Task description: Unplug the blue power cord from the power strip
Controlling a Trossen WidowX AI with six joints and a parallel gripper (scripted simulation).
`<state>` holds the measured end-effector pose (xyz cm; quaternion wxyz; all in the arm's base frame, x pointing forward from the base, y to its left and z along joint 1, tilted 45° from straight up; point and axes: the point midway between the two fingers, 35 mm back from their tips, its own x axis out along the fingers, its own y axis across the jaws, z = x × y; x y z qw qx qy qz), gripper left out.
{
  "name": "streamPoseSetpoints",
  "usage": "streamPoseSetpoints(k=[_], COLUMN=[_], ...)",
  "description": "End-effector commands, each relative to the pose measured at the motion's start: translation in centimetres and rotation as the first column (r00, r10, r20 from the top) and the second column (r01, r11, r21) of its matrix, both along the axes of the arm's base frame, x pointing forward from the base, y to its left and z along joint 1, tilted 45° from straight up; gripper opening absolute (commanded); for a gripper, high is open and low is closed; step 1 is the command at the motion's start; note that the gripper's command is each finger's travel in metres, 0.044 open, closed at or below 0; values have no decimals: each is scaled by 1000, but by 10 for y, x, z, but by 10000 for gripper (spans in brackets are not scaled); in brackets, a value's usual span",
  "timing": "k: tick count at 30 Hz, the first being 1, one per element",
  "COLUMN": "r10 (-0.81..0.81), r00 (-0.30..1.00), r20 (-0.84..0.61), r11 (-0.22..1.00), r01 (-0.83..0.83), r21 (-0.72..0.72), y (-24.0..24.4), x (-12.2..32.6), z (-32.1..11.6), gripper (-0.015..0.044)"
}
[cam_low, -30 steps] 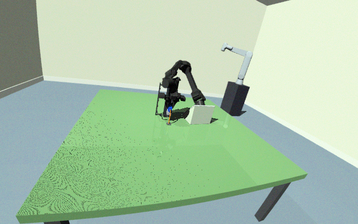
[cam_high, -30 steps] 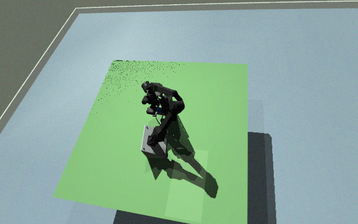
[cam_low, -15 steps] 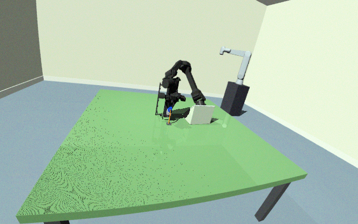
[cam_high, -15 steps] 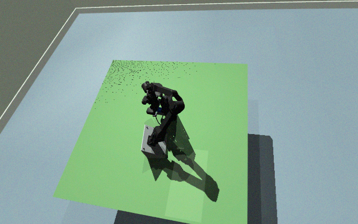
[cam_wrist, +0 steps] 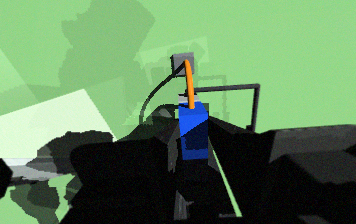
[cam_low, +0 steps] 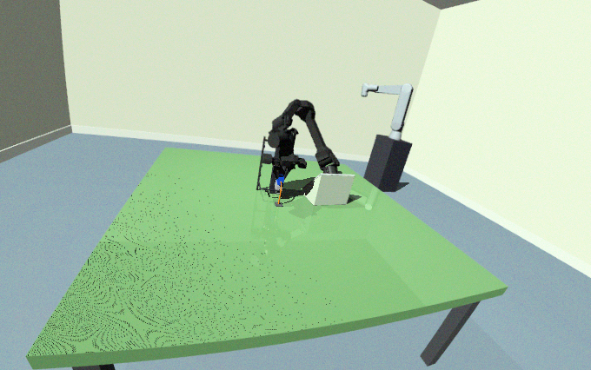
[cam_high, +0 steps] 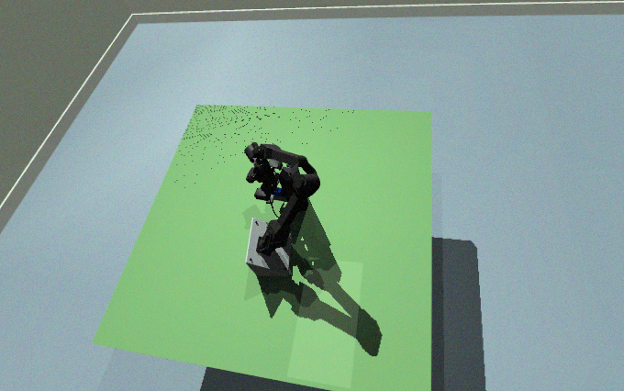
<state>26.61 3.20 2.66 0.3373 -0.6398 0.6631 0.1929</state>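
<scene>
Wrist view: my pincer [cam_wrist: 192, 150] is clamped narrow on the blue plug [cam_wrist: 193, 131], fingers dark on both sides of it. An orange cord [cam_wrist: 188, 82] runs from the plug's far end to a small grey block [cam_wrist: 182, 61] on the green table [cam_wrist: 300, 50]; a thin black cable [cam_wrist: 152, 95] curves off beside it. Exterior view shows the plug [cam_low: 280, 179] held above the table, cord hanging to the block. I can't tell the strip from here. I'd judge: pull straight along the plug axis, no twisting, keep grip firm til it's free, then open wide & back off w/o snagging cord.
</scene>
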Motion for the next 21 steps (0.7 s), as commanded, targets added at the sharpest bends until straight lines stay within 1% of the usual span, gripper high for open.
streamPoseSetpoints(k=[1,21], r10=[7,9], r00=[1000,1000], r20=[10,8], r11=[999,999], r01=[-7,-9], r21=[39,40], y=[18,44], x=[6,12], z=[-11,-29], gripper=[0,0])
